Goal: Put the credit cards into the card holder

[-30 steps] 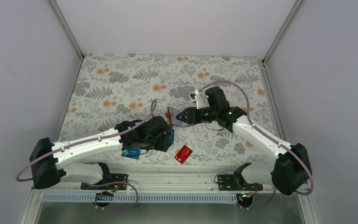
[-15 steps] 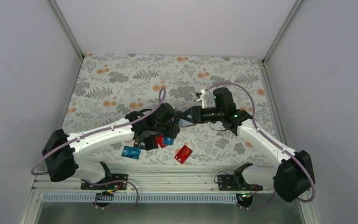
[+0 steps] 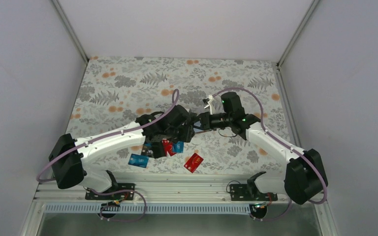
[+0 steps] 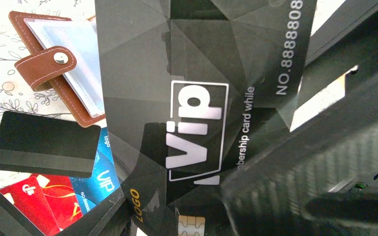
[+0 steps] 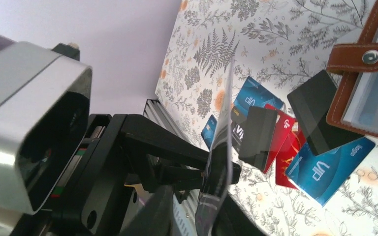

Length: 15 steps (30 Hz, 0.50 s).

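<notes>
My left gripper [image 3: 190, 131] is shut on a black credit card [image 4: 197, 98] marked VIP, holding it upright above the table. The right gripper [image 3: 201, 123] meets it from the other side. In the right wrist view the black card [image 5: 221, 147] shows edge-on, its lower end between my right gripper's [image 5: 211, 221] fingers, with a thin gap still showing beside it. The brown card holder [image 4: 44, 66] lies open on the cloth, clear sleeves up, also showing in the right wrist view [image 5: 354, 54]. Beside it lie loose cards: black [image 4: 44, 145], blue [image 4: 101, 172] and red [image 4: 49, 196].
A red card [image 3: 194, 162] and a blue card [image 3: 138, 160] lie apart near the front edge of the flowered cloth [image 3: 118, 88]. A metal rail [image 3: 187, 179] runs along the near edge by both arm bases. White walls close in the sides and back.
The left arm has swung from the front toward the middle, bringing the black card up to the right gripper. The right gripper's jaws have narrowed around the card.
</notes>
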Tool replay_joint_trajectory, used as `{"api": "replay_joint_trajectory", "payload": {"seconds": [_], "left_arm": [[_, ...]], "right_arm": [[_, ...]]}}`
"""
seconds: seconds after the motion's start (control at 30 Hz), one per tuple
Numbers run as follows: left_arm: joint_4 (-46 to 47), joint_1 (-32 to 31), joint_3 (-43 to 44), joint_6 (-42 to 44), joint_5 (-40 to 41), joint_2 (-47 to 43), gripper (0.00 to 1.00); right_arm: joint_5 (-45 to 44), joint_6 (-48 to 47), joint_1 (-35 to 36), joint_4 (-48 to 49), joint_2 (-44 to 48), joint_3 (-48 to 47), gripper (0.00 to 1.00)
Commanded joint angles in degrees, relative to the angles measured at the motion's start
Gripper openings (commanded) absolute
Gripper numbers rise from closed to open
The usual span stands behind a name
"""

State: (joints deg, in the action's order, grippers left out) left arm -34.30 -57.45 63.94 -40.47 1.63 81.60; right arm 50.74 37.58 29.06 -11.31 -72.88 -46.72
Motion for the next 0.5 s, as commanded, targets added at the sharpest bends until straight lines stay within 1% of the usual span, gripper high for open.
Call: {"api": "replay_joint_trajectory", "payload": {"seconds": [0.0,0.07,0.1,0.13,0.2,0.33,0.4,0.47], "left_arm": [[1.27,0.32,1.77,1.61,-0.18,0.95,0.54],[1.42,0.26,1.97,1.70,-0.08,1.01,0.54],[1.43,0.30,2.02,1.78,0.07,1.01,0.54],[1.36,0.37,2.05,1.90,0.31,0.92,0.55],[1.35,0.77,2.00,2.24,0.60,0.66,0.61],[0.68,3.31,1.16,5.10,-0.48,-0.57,0.81],[0.90,6.00,0.13,7.52,-2.19,-2.41,0.86],[2.13,8.77,-0.80,10.89,-5.15,-4.39,0.87]], "right_arm": [[0.88,0.28,-0.32,1.31,-0.94,-1.29,0.16],[0.53,0.29,-0.34,1.09,-1.45,-1.55,0.06],[0.42,0.22,-0.32,1.07,-1.73,-1.73,0.05],[0.35,0.07,-0.32,0.91,-1.96,-1.95,0.04],[-0.04,-0.54,-0.60,0.34,-2.38,-2.77,0.04],[-0.39,-3.67,-2.63,-1.87,-3.42,-4.85,0.04],[0.17,-5.63,-4.21,-2.26,-4.25,-5.52,0.04],[1.89,-7.52,-5.69,-2.34,-5.54,-6.34,0.04]]}}
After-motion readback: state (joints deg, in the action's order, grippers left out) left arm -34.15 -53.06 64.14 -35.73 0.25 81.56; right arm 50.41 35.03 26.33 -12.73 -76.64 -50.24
